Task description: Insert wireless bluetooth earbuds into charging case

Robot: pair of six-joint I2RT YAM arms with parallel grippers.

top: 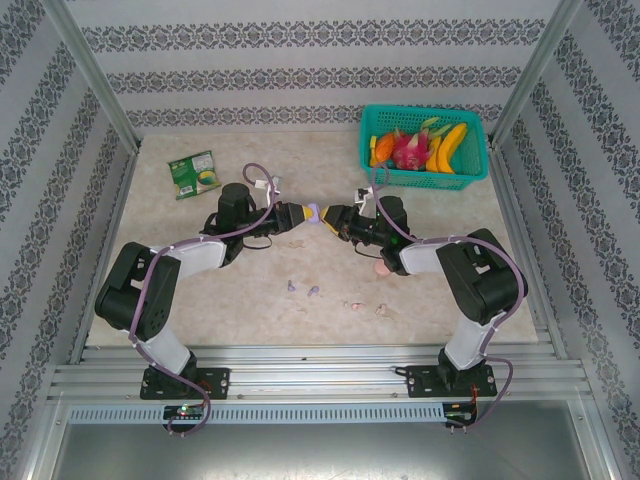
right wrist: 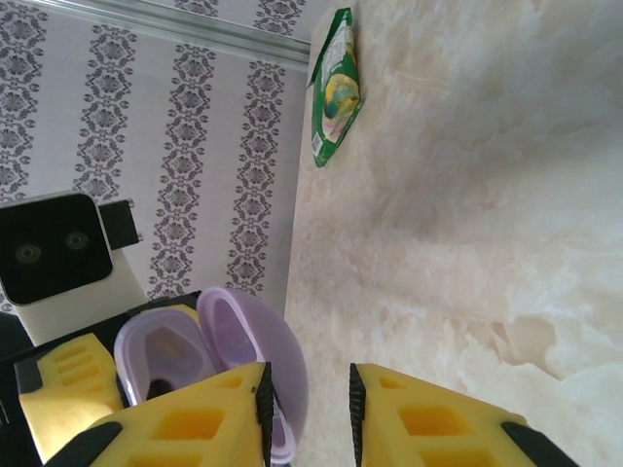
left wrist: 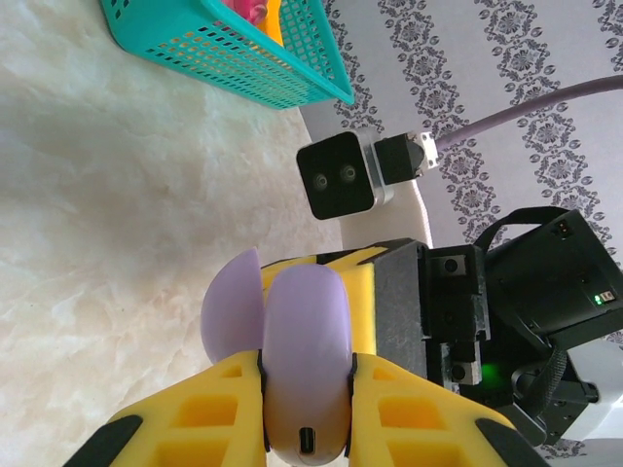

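A lilac charging case [left wrist: 304,350] sits pinched between my left gripper's [left wrist: 307,368] yellow fingers, charging port facing the camera, lid [left wrist: 230,304] swung open. From above, both grippers meet at mid-table: the left gripper [top: 308,213] is shut on the case [top: 318,212], and the right gripper [top: 336,218] is just to its right. In the right wrist view the open case [right wrist: 164,352] shows its hollow, and its lid [right wrist: 261,352] rests against one pad of my right gripper [right wrist: 307,413], whose jaws stand apart. Tiny lilac earbuds [top: 291,287] and pink earbuds [top: 382,309] lie on the table nearer the bases.
A teal basket [top: 425,181] of toy fruit stands at the back right; its corner [left wrist: 243,58] shows in the left wrist view. A green packet [top: 194,174] lies at the back left. A pink round disc [top: 381,270] rests under the right forearm.
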